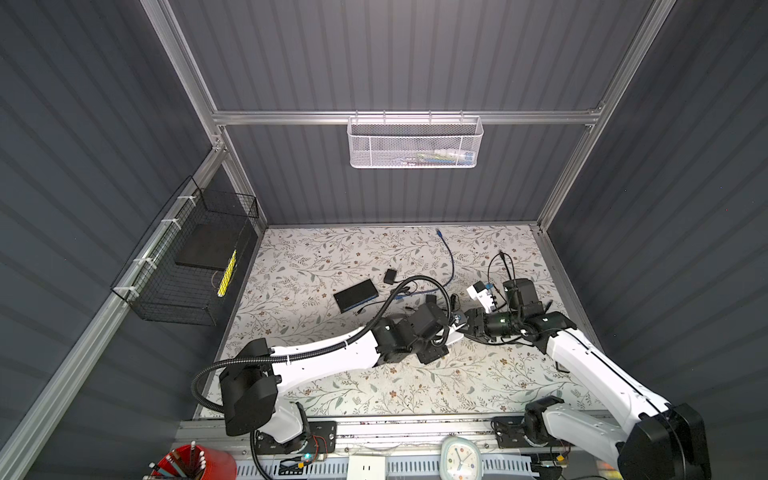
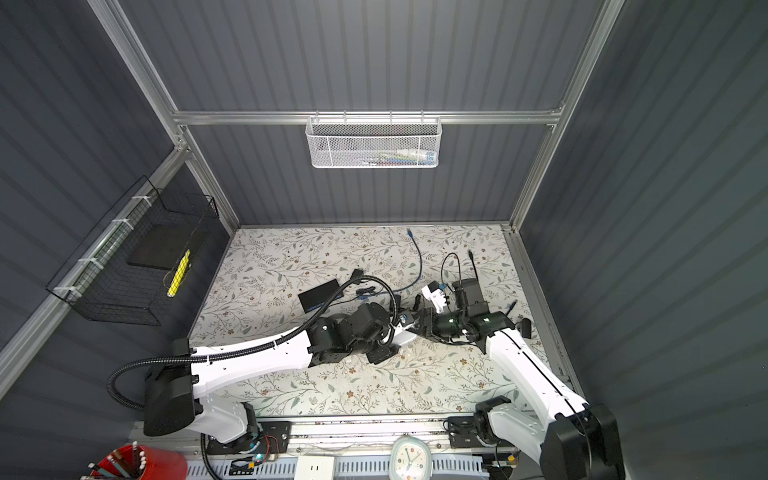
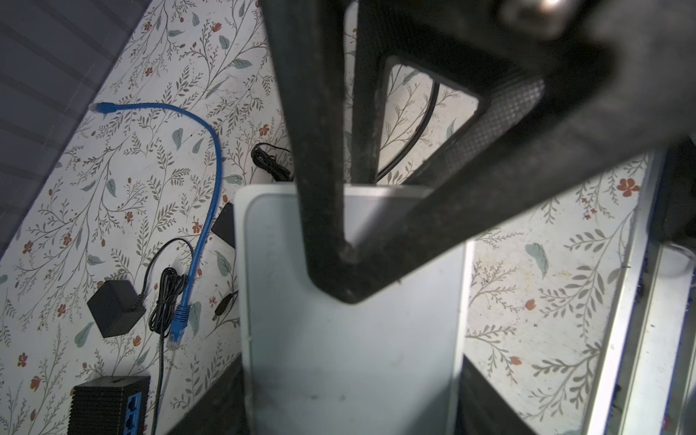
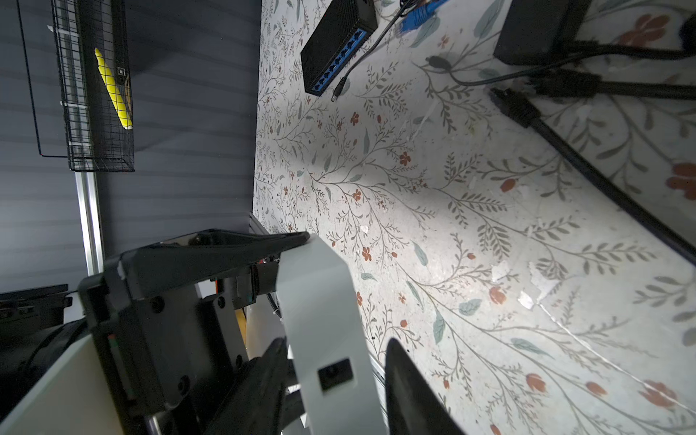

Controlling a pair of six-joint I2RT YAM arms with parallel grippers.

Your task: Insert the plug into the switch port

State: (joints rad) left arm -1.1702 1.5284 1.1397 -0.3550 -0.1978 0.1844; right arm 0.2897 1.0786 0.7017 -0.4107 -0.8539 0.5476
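Left wrist view is showing the left hand (image 3: 352,361) clamping a flat white plastic switch box (image 3: 376,331). Right hand (image 4: 335,342) is straddling its port end, fingers (image 4: 406,395) apart, gap on one side. Black barrel plug (image 4: 335,94) is lying well beyond both hands. Uneven squeezing could twist the box loose.

Loose cables (image 1: 452,259) around black switch (image 1: 356,295)

One black switch (image 1: 356,295), one white box (image 3: 350,357), one blue cable (image 1: 451,257), two wire baskets, a white basket (image 1: 414,143) and a black basket (image 1: 166,291), one clock (image 1: 460,457), one red pencil cup (image 1: 195,463), one floral surface (image 1: 415,390)
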